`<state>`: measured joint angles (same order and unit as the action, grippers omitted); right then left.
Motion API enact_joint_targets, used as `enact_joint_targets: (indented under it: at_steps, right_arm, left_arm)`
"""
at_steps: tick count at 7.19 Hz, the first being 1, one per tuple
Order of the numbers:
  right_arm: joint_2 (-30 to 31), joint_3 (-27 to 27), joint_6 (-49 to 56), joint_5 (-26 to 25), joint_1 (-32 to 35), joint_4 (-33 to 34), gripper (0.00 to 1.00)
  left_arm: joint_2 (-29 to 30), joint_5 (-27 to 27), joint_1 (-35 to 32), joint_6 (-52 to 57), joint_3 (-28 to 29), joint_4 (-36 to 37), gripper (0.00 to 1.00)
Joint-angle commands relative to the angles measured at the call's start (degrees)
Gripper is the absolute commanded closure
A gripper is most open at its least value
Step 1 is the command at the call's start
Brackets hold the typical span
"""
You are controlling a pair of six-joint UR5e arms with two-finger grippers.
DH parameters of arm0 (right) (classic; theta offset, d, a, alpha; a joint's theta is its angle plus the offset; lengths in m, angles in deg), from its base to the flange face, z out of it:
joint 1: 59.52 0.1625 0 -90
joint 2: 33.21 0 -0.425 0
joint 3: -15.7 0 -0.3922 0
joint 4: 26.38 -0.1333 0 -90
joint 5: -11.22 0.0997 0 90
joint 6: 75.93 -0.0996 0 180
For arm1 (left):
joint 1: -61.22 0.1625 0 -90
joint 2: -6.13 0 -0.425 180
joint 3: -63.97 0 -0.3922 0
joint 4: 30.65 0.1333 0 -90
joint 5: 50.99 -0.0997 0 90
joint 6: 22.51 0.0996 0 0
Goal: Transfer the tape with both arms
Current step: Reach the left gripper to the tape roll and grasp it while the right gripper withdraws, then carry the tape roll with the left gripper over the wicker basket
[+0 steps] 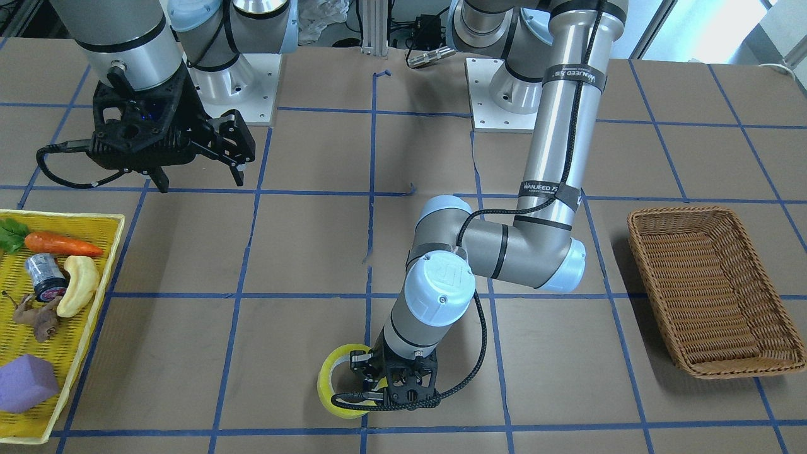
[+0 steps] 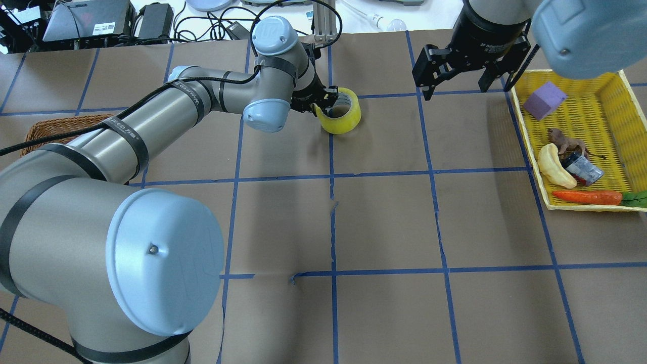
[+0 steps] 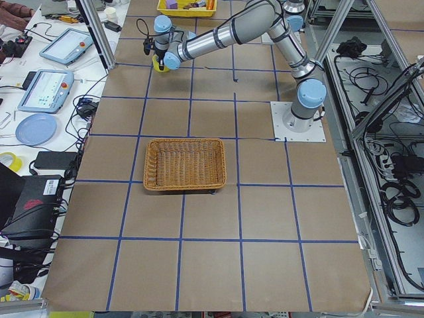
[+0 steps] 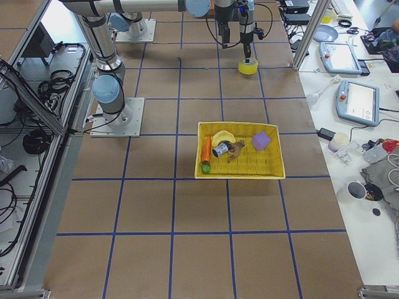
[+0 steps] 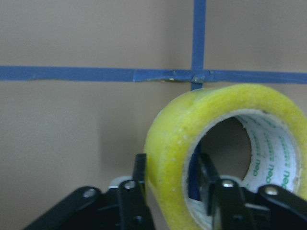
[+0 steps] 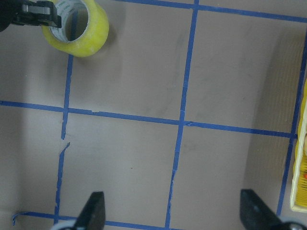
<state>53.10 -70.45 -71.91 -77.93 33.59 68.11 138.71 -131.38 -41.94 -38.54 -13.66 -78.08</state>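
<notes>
The yellow tape roll (image 2: 342, 120) is about level, its hole facing up, near a blue grid crossing at the far middle of the table. It also shows in the front view (image 1: 332, 382) and the right wrist view (image 6: 86, 36). My left gripper (image 2: 323, 103) is shut on the roll's wall. In the left wrist view one finger (image 5: 132, 201) is outside the tape (image 5: 172, 143) and the other finger (image 5: 211, 191) is inside the core. I cannot tell whether the roll touches the table. My right gripper (image 2: 455, 87) hangs open and empty, apart from the tape, beside the tray.
A yellow tray (image 2: 525, 131) at the robot's right holds a purple block (image 2: 544, 99), a banana (image 2: 553, 172), a carrot (image 2: 586, 196), a toy animal and a small cylinder. A wicker basket (image 1: 712, 290) sits at the robot's left.
</notes>
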Motion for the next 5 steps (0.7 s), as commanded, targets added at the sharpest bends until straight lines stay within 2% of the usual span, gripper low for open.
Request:
enact_joint_targets:
  at_steps: [1,2,3,4,5]
  right_arm:
    - [0.0,0.0,-0.1,0.0,0.1,0.0,0.00]
    - [0.0,0.0,0.0,-0.1,0.0,0.0,0.00]
    - [0.0,0.0,0.0,-0.1,0.1,0.0,0.00]
    - [0.0,-0.1,0.0,-0.1,0.1,0.0,0.00]
    - [0.0,0.0,-0.1,-0.1,0.1,0.0,0.00]
  left_arm:
    - [-2.8,0.1,2.9,0.3,0.2,-4.1,1.00]
    - [-6.1,0.1,6.5,1.2,0.2,-9.2,1.00]
    - [-9.2,-0.4,11.2,5.9,0.2,-18.8,1.00]
    - [-12.5,-1.3,15.6,10.8,0.0,-25.4,1.00]
    - [-15.2,-6.0,19.0,16.2,-0.2,-29.3,1.00]
